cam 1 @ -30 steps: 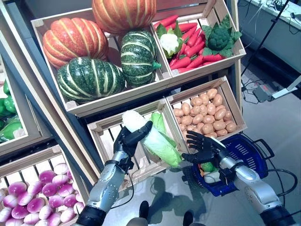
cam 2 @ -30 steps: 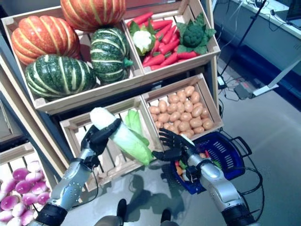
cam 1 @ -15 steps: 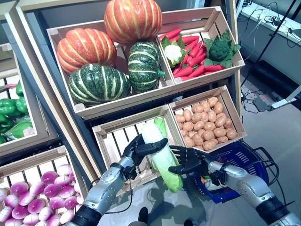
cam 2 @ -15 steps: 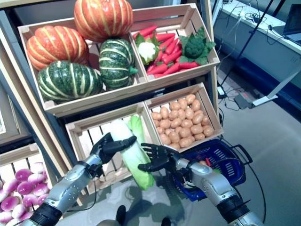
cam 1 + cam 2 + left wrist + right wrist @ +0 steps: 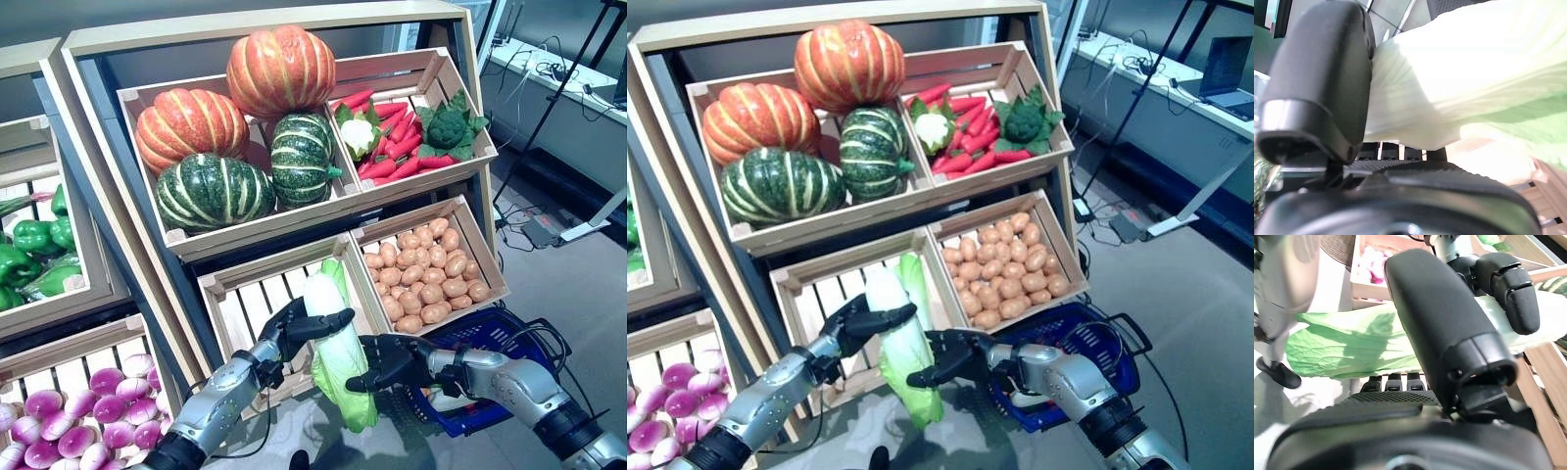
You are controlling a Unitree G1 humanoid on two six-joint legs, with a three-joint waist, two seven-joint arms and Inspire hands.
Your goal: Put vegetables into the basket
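A long cabbage (image 5: pixel 338 367), white at the top and leafy green below, hangs nearly upright in front of the slatted crate (image 5: pixel 245 308). My left hand (image 5: pixel 291 330) is shut on its white upper end (image 5: pixel 1474 73). My right hand (image 5: pixel 390 360) reaches in from the right and is open round the leafy middle (image 5: pixel 1352 345), thumb over it and fingers under. The blue basket (image 5: pixel 505 331) stands on the floor at the lower right, behind my right forearm. Some vegetables lie in it, mostly hidden.
Shelves of wooden crates stand behind: striped pumpkins (image 5: pixel 211 191), carrots with cauliflower and broccoli (image 5: pixel 402 137), potatoes (image 5: pixel 431 274). Another cabbage (image 5: pixel 338 274) leans in the slatted crate. Purple-white turnips (image 5: pixel 69 431) and green peppers (image 5: pixel 29 250) lie at the left.
The view has shifted. My right hand moved left from beside the cabbage to round it, still open. The cabbage swung from slanted to nearly upright in my left hand.
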